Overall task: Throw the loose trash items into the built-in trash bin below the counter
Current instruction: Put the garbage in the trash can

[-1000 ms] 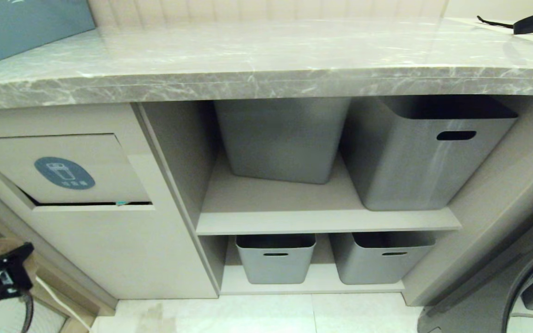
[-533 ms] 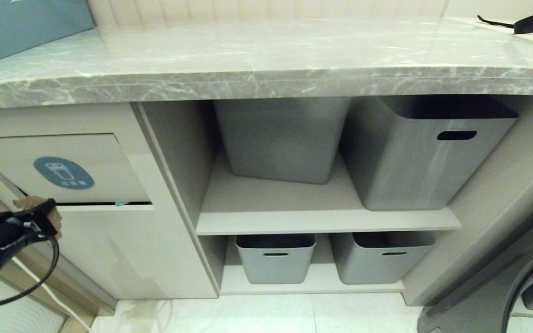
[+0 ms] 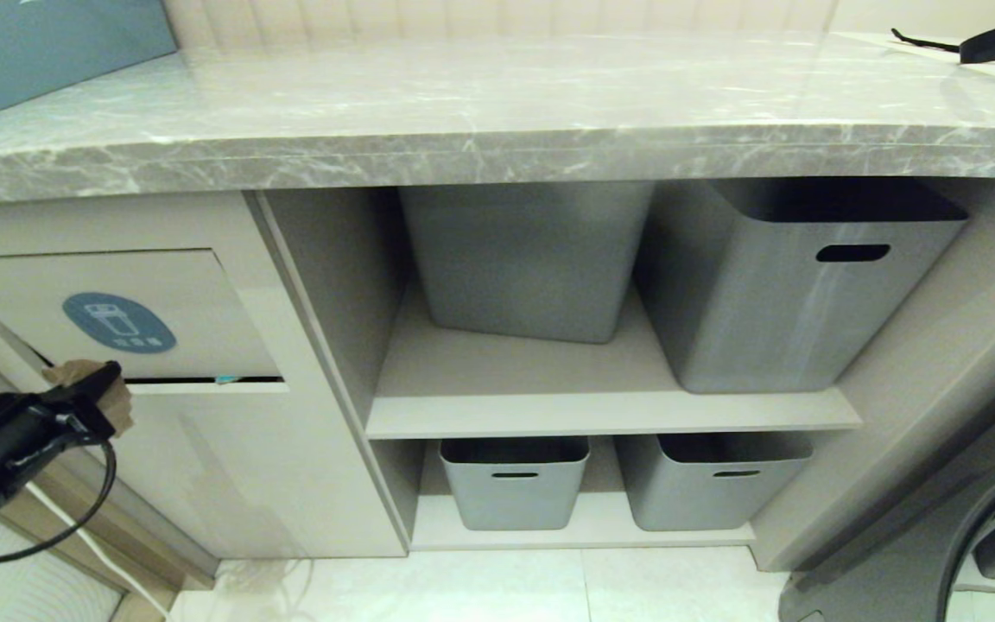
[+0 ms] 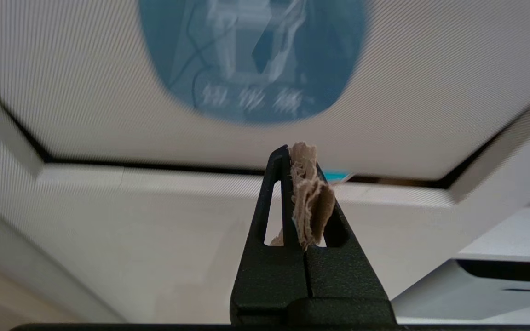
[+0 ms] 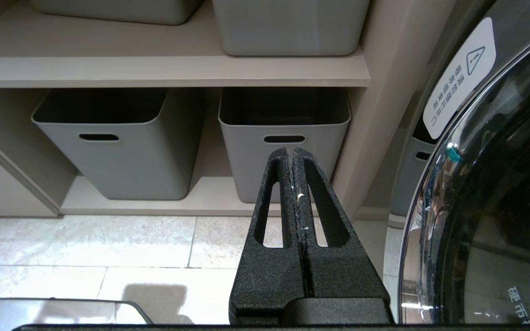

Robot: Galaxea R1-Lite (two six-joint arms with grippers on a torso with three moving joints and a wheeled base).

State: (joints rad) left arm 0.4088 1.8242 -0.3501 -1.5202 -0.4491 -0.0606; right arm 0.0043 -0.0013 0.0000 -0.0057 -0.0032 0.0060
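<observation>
Step in hand: delivery. Left tool [image 4: 302, 154], clenched on a cardboard scrap [image 4: 308, 197], points at the trash-bin flap [image 3: 204, 302], just below its blue sticker [image 3: 119, 322]. Next: push flap inward, release. Right tool [image 5: 292, 151] parked, clenched empty.

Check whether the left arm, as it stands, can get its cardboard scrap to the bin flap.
Probably yes: the left end effector, shut on the cardboard scrap, sits at the bin flap's lower edge with nothing between them.
</observation>
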